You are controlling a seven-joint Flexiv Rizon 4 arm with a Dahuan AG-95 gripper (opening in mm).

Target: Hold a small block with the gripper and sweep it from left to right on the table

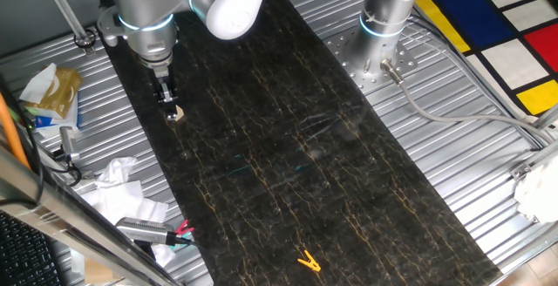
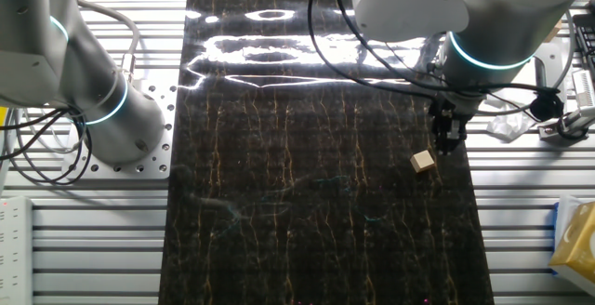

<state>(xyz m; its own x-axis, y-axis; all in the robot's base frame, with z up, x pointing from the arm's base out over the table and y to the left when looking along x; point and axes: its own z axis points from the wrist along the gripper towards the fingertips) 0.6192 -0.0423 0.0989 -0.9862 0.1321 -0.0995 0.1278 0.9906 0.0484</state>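
The small block [image 2: 423,161] lies on the desk [image 2: 316,231], at the gripper's [image 2: 448,143] seven o'clock, ungrasped. Whether its jaws are apart, I cannot tell. Grasping comes next, before sweeping.

Clutter around the ribbed metal frame

A yellow clip [image 1: 308,262] lies alone on the dark surface (near its lower end), while crumpled white paper [image 1: 113,181], a yellow-and-white packet [image 1: 51,90] and a red-tipped tool [image 1: 153,230] sit along one side; a coloured panel floor [image 1: 497,24] shows beyond.
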